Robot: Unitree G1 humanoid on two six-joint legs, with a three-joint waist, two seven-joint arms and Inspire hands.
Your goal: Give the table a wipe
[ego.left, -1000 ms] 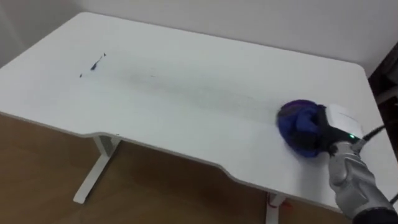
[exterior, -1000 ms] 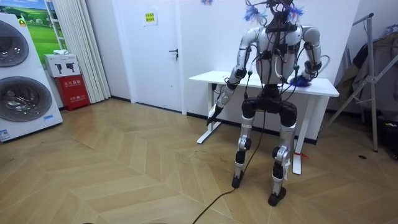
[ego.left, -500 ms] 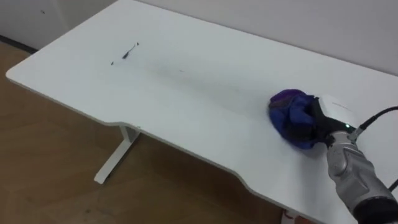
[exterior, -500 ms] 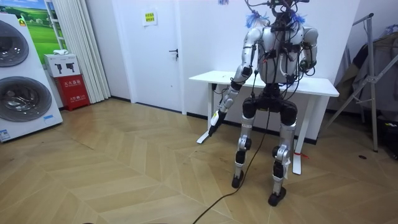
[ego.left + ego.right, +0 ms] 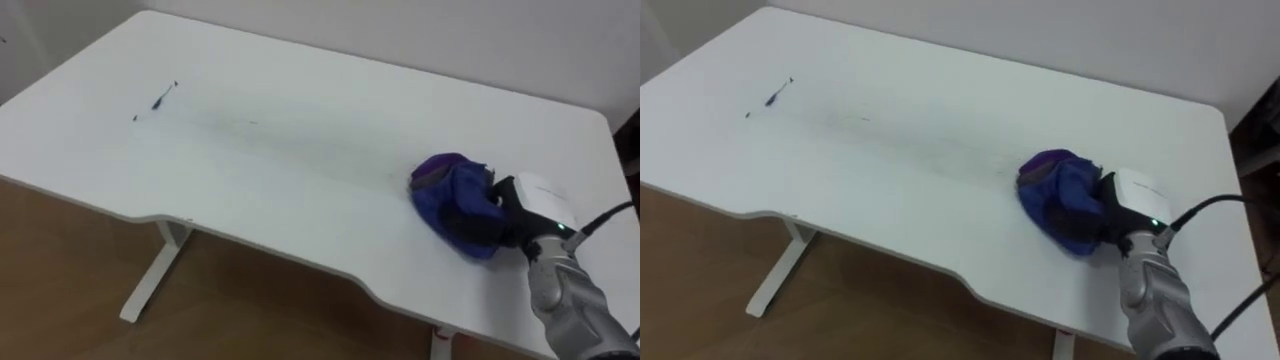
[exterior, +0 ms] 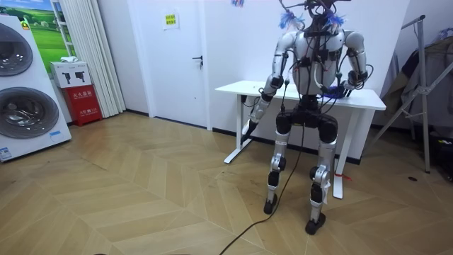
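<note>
The right hand [image 5: 505, 225] curls tight round the blue cloth [image 5: 450, 195] and presses it down on the white table [image 5: 300, 80], so it can rub the top clean; the left hand [image 6: 251, 125] hangs low, out of the way. Left of the hand and cloth a faint grey smear [image 5: 300, 150] runs on, and far beyond it sits a small dark mark [image 5: 157, 100], but the hand likely lets go of the cloth next.

Both eye views look down from the head, close over the bench [image 5: 300, 150] (sharing the stretch left of the right hand [image 5: 540, 197]). The room view, far behind, shares that bench.
</note>
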